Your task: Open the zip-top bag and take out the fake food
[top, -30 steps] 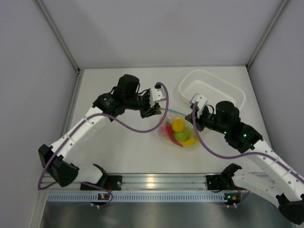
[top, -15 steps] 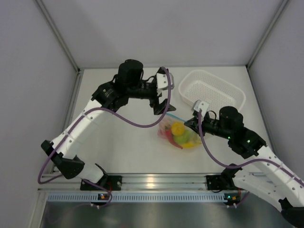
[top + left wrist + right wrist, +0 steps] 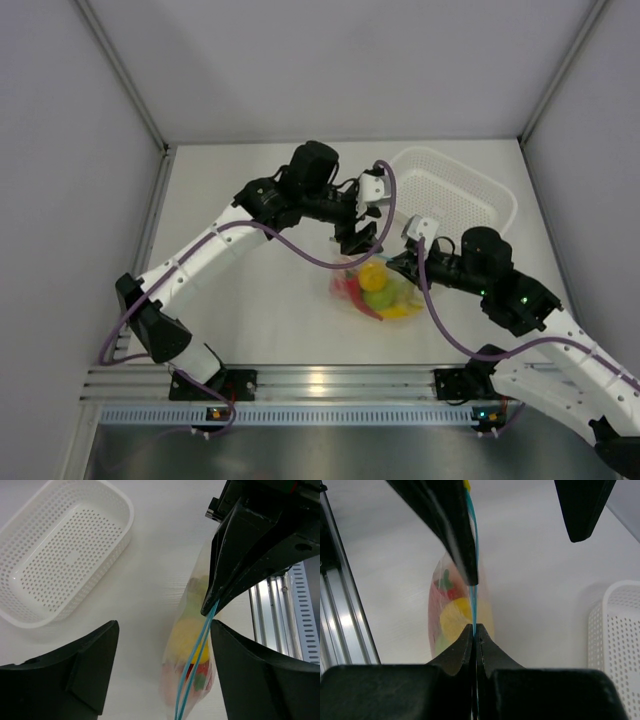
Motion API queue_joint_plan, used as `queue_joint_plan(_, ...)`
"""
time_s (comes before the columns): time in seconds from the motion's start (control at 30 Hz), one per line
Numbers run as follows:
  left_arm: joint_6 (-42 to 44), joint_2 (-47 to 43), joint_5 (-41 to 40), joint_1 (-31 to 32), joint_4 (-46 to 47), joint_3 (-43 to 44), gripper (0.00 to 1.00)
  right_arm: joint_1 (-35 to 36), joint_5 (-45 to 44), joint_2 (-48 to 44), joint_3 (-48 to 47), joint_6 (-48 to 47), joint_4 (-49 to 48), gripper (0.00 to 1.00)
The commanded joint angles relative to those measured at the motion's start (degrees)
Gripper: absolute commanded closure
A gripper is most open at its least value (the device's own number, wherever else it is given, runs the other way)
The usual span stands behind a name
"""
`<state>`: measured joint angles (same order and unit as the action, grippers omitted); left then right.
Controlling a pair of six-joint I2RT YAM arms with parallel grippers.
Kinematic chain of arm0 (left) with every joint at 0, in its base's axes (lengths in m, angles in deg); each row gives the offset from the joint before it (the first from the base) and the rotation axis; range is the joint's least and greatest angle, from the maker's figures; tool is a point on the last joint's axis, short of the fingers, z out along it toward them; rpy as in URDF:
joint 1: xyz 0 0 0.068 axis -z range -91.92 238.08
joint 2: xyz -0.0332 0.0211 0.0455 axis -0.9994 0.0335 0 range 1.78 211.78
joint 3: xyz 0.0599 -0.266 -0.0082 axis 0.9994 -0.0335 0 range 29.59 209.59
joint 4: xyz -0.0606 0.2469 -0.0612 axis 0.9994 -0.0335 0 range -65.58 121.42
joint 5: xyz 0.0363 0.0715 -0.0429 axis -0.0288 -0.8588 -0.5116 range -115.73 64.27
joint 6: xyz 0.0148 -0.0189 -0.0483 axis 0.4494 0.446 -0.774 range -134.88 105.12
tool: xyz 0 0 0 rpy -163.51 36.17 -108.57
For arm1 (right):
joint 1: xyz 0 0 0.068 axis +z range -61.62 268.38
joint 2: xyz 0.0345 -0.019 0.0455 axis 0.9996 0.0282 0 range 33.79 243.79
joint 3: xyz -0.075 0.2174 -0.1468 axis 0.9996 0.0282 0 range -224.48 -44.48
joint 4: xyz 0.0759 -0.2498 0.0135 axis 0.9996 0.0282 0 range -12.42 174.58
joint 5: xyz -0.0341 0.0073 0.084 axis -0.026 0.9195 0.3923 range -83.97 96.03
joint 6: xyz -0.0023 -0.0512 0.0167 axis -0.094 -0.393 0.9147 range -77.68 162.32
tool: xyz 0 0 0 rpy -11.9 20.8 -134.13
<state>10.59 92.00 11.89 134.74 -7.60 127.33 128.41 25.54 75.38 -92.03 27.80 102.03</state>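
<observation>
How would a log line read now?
right gripper: shut on clear crinkly zip-top bag; left gripper: open astride blue zip strip; colourful plastic fake food: inside bag

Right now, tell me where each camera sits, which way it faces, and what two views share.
Top camera: above and behind the arms, looking down on the table; both arms show, left gripper and right gripper at the bag.
Left wrist: on the left arm, looking down between its own spread fingers at bag and basket.
Right wrist: on the right arm, looking along its own shut fingers, pinched on the bag's blue strip.
Shared: both wrist views show the blue strip and the other arm's gripper.
</observation>
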Motion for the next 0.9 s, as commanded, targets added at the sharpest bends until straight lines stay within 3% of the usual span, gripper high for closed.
queue_joint_plan(0.0,-0.52,-0.3,2.18,0.37,0.62,-2.45,0.16,0.93,-0.61,-0.89,-0.44,-0.94,-4.06,1.0)
queue_joint_plan(0.1,1.32,-0.65,4.29,0.8,-1.66,-4.3,0.13,1.01,-1.93,-0.8,-0.7,-1.21,-4.41,1.0)
queue_joint_plan(0.17,2.03,-0.13,4.21,1.16,-3.25,-4.74,0.19,1.1,-1.75,-0.8,-0.96,-1.47,-4.49,1.0)
queue_joint_plan(0.33,1.33,1.89,-0.09,2.04,-3.51,-4.13,0.74,1.19,-0.7,-0.89,-0.79,-1.38,-6.34,0.98)
queue_joint_plan(0.37,1.33,2.24,-0.53,2.12,-3.51,-3.96,0.94,1.19,-0.87,-0.98,-0.7,-1.21,-7.04,0.98)
queue_joint_plan(0.43,1.33,2.34,-2.37,2.21,-3.51,-3.17,1.0,1.1,-1.75,-0.89,-0.61,-1.03,-7.48,0.97)
queue_joint_plan(0.53,0.28,2.16,-6.49,2.21,-3.51,-2.03,1.0,1.19,-6.38,-0.54,-0.7,1.16,-9.41,0.85)
queue_joint_plan(0.57,-0.24,1.9,-7.82,2.13,-3.51,-1.67,1.0,1.1,-7.98,-0.36,-1.14,2.12,-9.85,0.73)
queue_joint_plan(0.63,-2.18,1.63,-12.46,2.21,-3.43,-0.88,1.0,1.1,-16.57,-0.45,-1.84,7.65,-11.52,0.61)
queue_joint_plan(0.67,-3.05,1.37,-14.49,2.21,-3.43,-0.7,1.0,1.19,-19.83,-0.8,-2.37,10.1,-11.96,0.47)
queue_joint_plan(0.7,-5.67,1.19,-17.3,2.21,-3.08,-0.7,1.0,1.19,-25.17,-0.89,-2.98,18.83,-12.14,0.38)
queue_joint_plan(0.73,-7.09,1.02,-19.67,2.21,-2.38,-0.79,1.0,1.1,-35.57,-1.06,-3.68,23.62,-10.49,0.26)
queue_joint_plan(0.77,-9.72,0.49,-23.87,2.21,-2.02,-1.14,1.0,1.1,-39.42,-1.15,-5.0,30.36,-8.65,0.05)
queue_joint_plan(0.87,-14.72,-1.53,-28.73,2.21,0.0,-3.85,1.0,0.84,-44.02,-1.59,-6.32,39.79,-3.89,0.01)
